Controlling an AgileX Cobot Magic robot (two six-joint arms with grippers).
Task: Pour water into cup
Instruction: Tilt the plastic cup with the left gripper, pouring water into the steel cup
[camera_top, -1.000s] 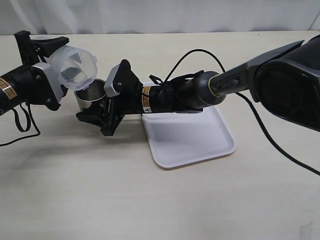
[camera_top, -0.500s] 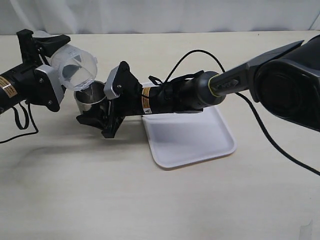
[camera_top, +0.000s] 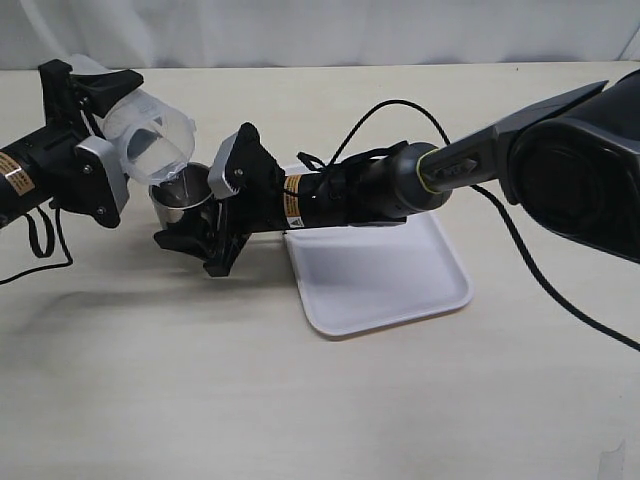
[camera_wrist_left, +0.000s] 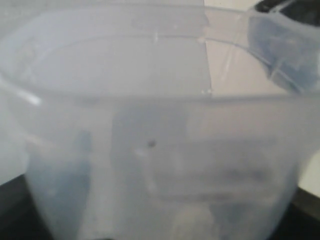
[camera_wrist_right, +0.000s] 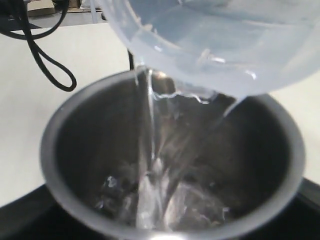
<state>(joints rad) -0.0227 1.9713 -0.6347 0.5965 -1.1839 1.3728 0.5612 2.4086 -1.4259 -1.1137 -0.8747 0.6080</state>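
Note:
My left gripper is shut on a translucent plastic beaker and holds it tipped, lip down, over the cup. The cup is short brushed steel and stands on the table, left of the tray. My right gripper is shut on it from the right. In the right wrist view a thin stream of clear water runs from the beaker's lip into the cup and pools at its bottom. The beaker fills the left wrist view and hides the jaws.
A white rectangular tray lies on the beige table just right of the cup, under my right arm. A black cable loops on the table at the far left and also shows in the right wrist view.
The left gripper has tipped the beaker further, bringing its lip down over the cup. The right arm and the cup have not moved.

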